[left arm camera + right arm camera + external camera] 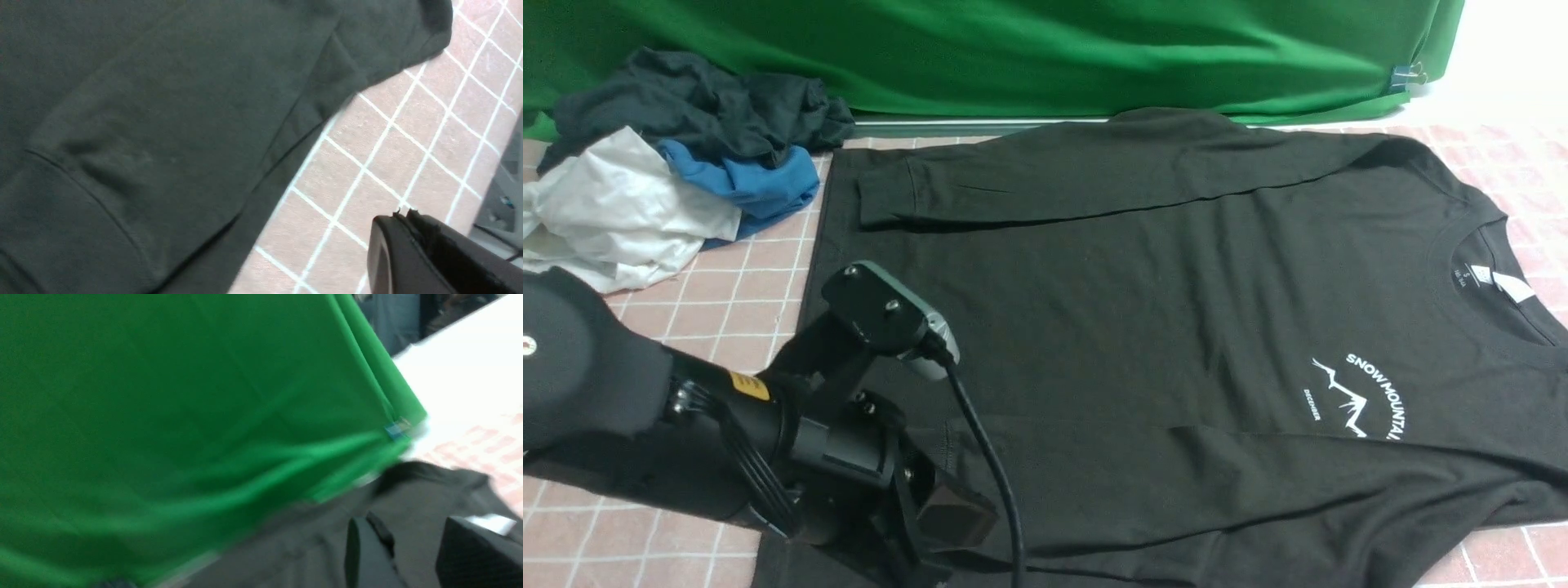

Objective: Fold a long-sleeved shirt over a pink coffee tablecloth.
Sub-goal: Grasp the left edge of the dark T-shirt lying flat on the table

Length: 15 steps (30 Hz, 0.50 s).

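The black long-sleeved shirt (1143,310) lies flat on the pink coffee tablecloth (735,302), neck to the right and hem to the left. Both sleeves are folded in across the body. Its white print (1364,392) and neck label (1499,284) face up. My left gripper (947,523) hangs low over the shirt's near left corner. In the left wrist view, this gripper (402,216) is shut on nothing over the cloth's white grid (408,143), beside the shirt's near side edge. The right gripper (412,539) is outside the front view. Its own blurred view shows it open above the shirt (429,490), near the label (488,522).
A heap of dark, blue and white garments (670,163) sits at the back left of the tablecloth. The green backdrop cloth (1013,49) hangs along the far edge, held by a small blue clip (1405,77). The table's near edge shows by the left gripper (502,183).
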### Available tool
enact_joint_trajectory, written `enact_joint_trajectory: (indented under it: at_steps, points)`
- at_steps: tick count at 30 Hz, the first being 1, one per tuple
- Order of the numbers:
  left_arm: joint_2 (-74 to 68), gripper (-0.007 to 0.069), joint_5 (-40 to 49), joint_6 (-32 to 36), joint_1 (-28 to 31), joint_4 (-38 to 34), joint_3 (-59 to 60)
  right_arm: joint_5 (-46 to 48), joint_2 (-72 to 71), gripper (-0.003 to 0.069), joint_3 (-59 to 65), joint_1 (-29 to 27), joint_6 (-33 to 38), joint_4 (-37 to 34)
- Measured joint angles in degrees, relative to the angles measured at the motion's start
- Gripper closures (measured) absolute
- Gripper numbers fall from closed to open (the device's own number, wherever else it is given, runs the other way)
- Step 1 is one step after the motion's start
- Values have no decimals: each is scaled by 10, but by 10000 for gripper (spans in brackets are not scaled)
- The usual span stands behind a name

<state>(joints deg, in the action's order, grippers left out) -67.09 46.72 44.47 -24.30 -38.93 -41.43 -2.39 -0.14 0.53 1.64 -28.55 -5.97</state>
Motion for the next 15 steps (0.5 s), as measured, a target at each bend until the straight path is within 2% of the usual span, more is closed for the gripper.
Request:
enact_joint_trajectory:
  at_steps: [3,5,8,9,11,12,15]
  points:
    - [-2,604,-6,-15,-1,38,-13,-6,0,419,0,1,-56,-2]
    - [-12,604,7,-25,7,62,-29,46,1,419,-11,14,-81,-3]
    - [-34,604,32,-30,26,76,-53,128,19,419,-62,54,-63,-4]
    - [-64,604,46,-30,42,77,-75,220,54,419,-134,110,-4,-4]
    - [-79,604,48,-28,52,78,-84,271,77,419,-175,147,33,-4]
    - [-100,604,40,-26,58,82,-93,344,107,419,-223,179,87,-4]
    - [-139,596,0,-17,65,114,-100,509,184,419,-341,283,185,0]
